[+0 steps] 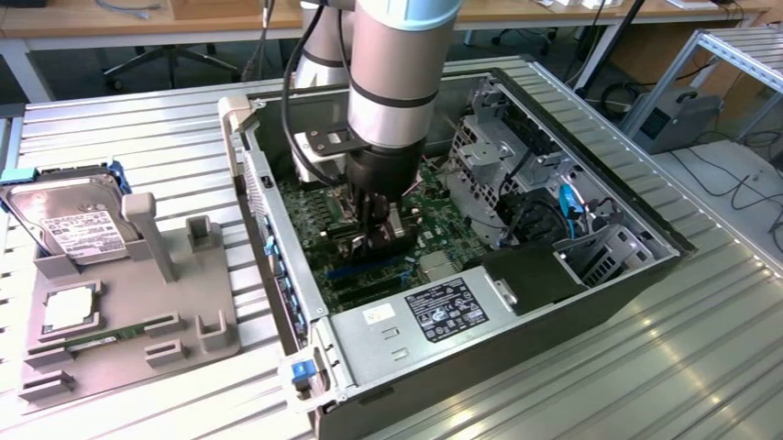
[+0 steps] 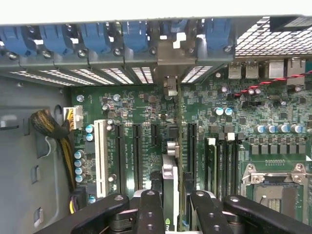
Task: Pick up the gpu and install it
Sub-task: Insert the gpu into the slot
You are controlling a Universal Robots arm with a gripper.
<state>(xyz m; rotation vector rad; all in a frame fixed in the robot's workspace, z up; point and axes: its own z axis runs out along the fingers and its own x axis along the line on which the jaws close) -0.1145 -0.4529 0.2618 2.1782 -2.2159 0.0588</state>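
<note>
Black jaws (image 2: 170,209) grip the thin gpu (image 2: 170,185) edge-on over green motherboard (image 2: 146,105)

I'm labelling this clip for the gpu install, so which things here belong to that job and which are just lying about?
In the job:
- gpu, edge-on, between the tool's fingers
- tool
- computer case
- motherboard

Lying about:
- hard drive on the grey holder
- memory stick

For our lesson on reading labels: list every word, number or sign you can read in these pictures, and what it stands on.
Nothing reads clearly.
Hard drive label: print too small.
Power supply label: marks and text blurred.
Motherboard slot lettering: too small.
</note>
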